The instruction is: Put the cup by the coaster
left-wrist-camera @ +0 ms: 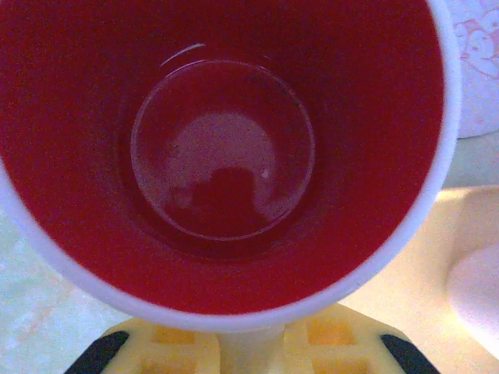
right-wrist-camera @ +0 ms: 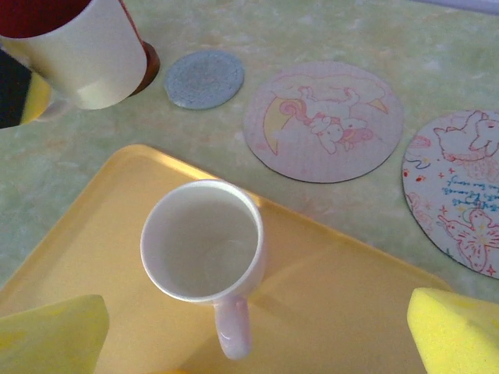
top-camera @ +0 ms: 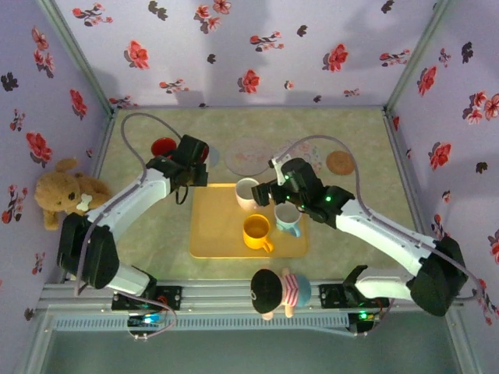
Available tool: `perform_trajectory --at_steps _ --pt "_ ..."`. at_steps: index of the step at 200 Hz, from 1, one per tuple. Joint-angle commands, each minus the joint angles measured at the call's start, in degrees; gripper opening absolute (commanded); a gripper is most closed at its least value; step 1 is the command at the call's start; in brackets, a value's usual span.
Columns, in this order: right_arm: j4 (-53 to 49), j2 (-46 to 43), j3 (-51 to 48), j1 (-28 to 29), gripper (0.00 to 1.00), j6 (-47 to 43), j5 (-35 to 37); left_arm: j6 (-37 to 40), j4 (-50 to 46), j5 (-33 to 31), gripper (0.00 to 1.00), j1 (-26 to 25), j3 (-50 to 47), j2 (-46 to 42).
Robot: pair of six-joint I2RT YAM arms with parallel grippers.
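Left wrist view: red-lined cup (left-wrist-camera: 226, 156), handle clenched by left tool (left-wrist-camera: 249, 347). Position: 9 o'clock of grey coaster (right-wrist-camera: 204, 78), just beside. Right tool (top-camera: 267, 192) released above white mug (right-wrist-camera: 201, 240) on tray (right-wrist-camera: 351, 296). Step: placement; next likely needs lowering, then release.

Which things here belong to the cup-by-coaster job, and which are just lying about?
Job: red-lined cup, gripped by the left gripper; grey coaster; pink picture coaster; cork coaster.
Likely lying about: teddy bear; doll; yellow tray with white mug, yellow mug, blue mug.
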Motion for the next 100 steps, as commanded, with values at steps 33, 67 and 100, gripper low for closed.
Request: perform_trajectory --at_steps 33,67,100 --pt "-0.6 5.1 5.3 -0.5 0.99 0.8 -3.7 6.7 9.5 4.2 0.0 4.1 7.8 8.3" --pt "-0.4 6.7 6.5 -1.3 0.99 0.5 -3.7 8.5 11.5 5.9 0.0 6.0 11.7 14.1" --pt "0.8 7.1 6.5 -2.0 0.99 0.4 -2.9 8.5 13.0 7.1 0.0 8.0 13.7 18.4"
